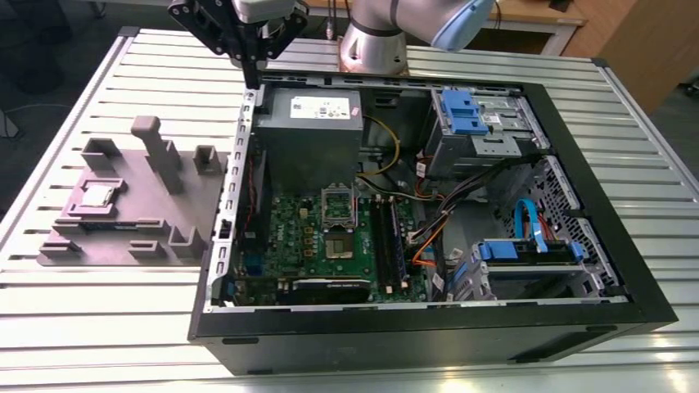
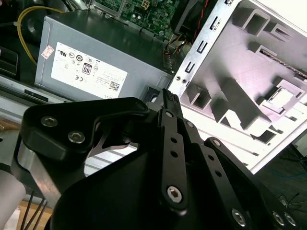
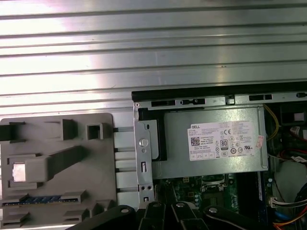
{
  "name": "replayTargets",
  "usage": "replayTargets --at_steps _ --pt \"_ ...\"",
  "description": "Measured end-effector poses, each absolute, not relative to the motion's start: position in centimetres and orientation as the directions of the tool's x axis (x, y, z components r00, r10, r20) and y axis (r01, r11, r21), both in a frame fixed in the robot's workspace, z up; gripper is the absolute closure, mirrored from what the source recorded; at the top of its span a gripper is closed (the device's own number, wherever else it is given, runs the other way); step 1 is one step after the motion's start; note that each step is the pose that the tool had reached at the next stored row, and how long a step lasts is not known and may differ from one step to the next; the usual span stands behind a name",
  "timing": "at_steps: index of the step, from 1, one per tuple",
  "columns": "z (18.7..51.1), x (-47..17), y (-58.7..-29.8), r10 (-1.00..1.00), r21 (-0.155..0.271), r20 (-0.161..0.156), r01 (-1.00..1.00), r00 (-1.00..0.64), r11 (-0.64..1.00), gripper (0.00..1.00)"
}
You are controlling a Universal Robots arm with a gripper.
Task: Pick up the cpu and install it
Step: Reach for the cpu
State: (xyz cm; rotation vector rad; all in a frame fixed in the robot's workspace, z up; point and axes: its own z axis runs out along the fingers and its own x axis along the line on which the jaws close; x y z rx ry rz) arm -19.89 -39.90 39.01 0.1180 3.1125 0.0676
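**Exterior view.** The gripper (image 1: 254, 78) hangs over a far corner of the open computer case (image 1: 437, 332). Its fingers are closed to a single tip with nothing between them. The tip sits just above the case wall (image 1: 248, 115), beside the grey power supply (image 1: 309, 123).
- Risk, as I judge it: a straight drop from here would strike that sheet-metal edge. Fingers arriving closed like this could not take the chip and might knock it off its seat.
- The cpu (image 1: 98, 195) lies flat in a recess of the grey fixture block (image 1: 131, 246), outside the case. It is well apart from the gripper, to the exterior view's left of it and lower.
- The socket (image 1: 336, 205) sits on the green board inside the case, across the wall from the cpu.

**Second wrist view.** The black finger linkage fills the foreground. The ribbed fingertips (image 2: 169, 98) meet with no gap visible, and the perforated wall lies just past them.
- Risk: the fixture's upright posts (image 2: 235, 108) stand between the tip and the chip, so a low sideways pass could snag on them.
- The cpu (image 2: 280, 96) lies beyond those posts, far from the tip.

**First wrist view.**
- Risk: the chip looks thin and smooth, so an off-centre pinch could tilt it or let it slip.
- The cpu (image 3: 19, 171) shows as a pale square seated in the fixture. It is on the far side of the case wall from the power supply, well off to one side of the gripper.
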Motion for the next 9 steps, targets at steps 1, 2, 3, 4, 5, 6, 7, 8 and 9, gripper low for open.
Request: replayTargets --at_steps 1,2,3,4,5,6,7,8,9 --pt "39.01 -19.93 -39.89 0.076 0.044 -0.024 0.075 -0.997 0.996 0.89" --pt "39.01 -19.97 -39.89 0.076 0.044 -0.024 0.075 -0.997 0.996 0.89" --pt "39.01 -20.01 -39.89 0.076 0.044 -0.024 0.075 -0.997 0.996 0.89" --pt "39.01 -20.04 -39.89 0.076 0.044 -0.024 0.075 -0.997 0.996 0.89" --pt "39.00 -20.08 -39.89 0.076 0.044 -0.024 0.075 -0.997 0.996 0.89" --pt "39.00 -20.11 -39.89 0.076 0.044 -0.024 0.075 -0.997 0.996 0.89" --pt "39.00 -20.14 -39.89 0.076 0.044 -0.024 0.075 -0.997 0.996 0.89" --pt "39.00 -20.17 -39.89 0.076 0.044 -0.024 0.075 -0.997 0.996 0.89" --pt "39.00 -20.20 -39.89 0.076 0.044 -0.024 0.075 -0.997 0.996 0.89"
